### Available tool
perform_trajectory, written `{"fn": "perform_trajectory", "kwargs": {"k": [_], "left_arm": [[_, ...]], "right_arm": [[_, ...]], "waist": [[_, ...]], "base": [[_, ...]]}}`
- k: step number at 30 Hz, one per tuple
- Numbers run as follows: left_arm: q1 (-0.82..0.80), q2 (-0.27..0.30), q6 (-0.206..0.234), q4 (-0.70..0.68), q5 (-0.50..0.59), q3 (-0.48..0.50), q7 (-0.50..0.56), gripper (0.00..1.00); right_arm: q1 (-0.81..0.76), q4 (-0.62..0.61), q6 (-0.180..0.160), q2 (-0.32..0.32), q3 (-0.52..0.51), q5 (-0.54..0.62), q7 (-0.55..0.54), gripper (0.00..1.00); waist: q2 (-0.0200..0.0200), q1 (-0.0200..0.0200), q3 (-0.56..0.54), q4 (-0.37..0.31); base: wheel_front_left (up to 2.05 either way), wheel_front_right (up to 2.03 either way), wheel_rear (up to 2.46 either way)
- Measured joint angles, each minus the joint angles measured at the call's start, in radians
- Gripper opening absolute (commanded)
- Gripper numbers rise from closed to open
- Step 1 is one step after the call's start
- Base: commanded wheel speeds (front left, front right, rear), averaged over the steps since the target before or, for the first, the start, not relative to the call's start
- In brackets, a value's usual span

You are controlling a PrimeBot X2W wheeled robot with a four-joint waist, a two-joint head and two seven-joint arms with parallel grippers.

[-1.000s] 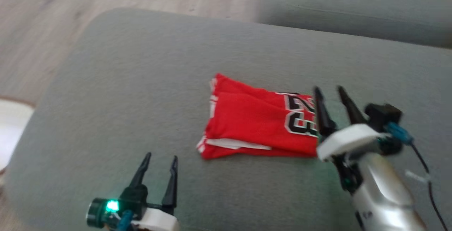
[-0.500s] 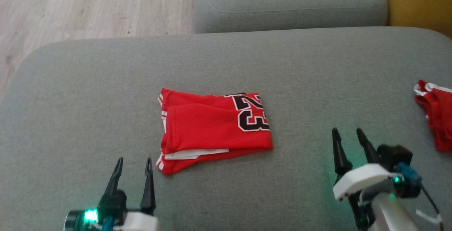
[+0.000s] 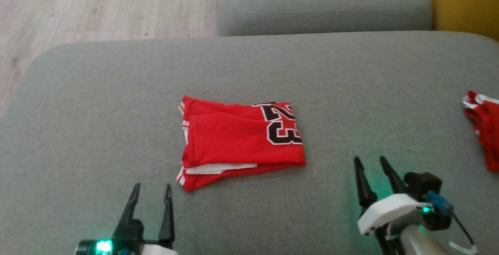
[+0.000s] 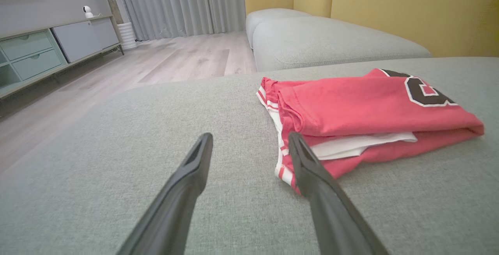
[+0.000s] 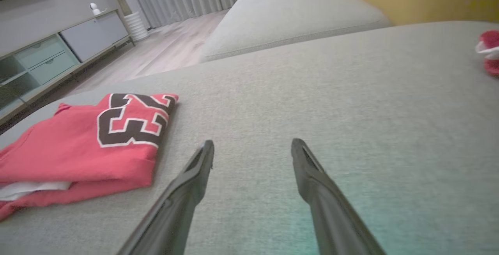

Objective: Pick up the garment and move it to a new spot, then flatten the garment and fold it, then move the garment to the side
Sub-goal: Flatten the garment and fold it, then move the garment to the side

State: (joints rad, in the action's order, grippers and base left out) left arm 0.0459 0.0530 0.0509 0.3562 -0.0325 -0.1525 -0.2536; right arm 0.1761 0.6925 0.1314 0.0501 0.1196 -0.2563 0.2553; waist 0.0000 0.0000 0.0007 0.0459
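**Head view:** your folded red jersey [image 3: 241, 140] lies mid-frame on the grey sofa cushion [image 3: 97, 103], long axis left-right; the left end effector [image 3: 152, 186], lower left, is nearer.
**Left wrist view:** fingers [image 4: 312, 177] apart, jersey [image 4: 370, 107] corner just right.
**Right wrist view:** right end effector [image 5: 252, 144] apart, empty; bare cushion ahead, jersey lower left.
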Motion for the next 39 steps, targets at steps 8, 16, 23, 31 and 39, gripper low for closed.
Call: {"fn": "perform_trajectory", "kwargs": {"k": [8, 16, 23, 31, 39], "left_arm": [[-0.03, -0.002, -0.031, 0.015, 0.001, -0.076, 0.0, 1.0], [-0.052, -0.002, -0.042, 0.029, 0.006, -0.129, 0.0, 1.0], [-0.052, -0.002, -0.036, 0.03, 0.006, -0.121, 0.0, 1.0], [-0.052, -0.002, -0.034, 0.018, -0.003, -0.104, 0.0, 1.0], [-0.077, -0.002, -0.032, 0.0, -0.015, -0.101, 0.0, 1.0]], "right_arm": [[0.159, 0.112, 0.0, 0.0, 0.101, -0.036, 0.0, 1.0], [0.335, 0.372, 0.0, 0.001, 0.074, 0.013, 0.0, 1.0], [0.383, 0.463, 0.0, 0.006, 0.057, 0.004, 0.005, 0.0], [0.327, 0.316, 0.0, 0.001, 0.035, -0.02, 0.0, 0.0], [0.277, 0.227, 0.0, 0.001, 0.075, -0.025, 0.0, 0.0]], "waist": [[0.0, 0.0001, 0.038, 0.09], [0.0, 0.0002, 0.091, 0.232], [0.0, 0.0002, 0.126, 0.282], [0.0, 0.0, 0.104, 0.153], [0.0, 0.0, 0.076, -0.131]], "base": [[0.0, 0.0, 0.0], [0.0, 0.0, 0.0], [0.0, 0.0, 0.0], [0.0, 0.0, 0.0], [0.0, 0.0, 0.0]]}}
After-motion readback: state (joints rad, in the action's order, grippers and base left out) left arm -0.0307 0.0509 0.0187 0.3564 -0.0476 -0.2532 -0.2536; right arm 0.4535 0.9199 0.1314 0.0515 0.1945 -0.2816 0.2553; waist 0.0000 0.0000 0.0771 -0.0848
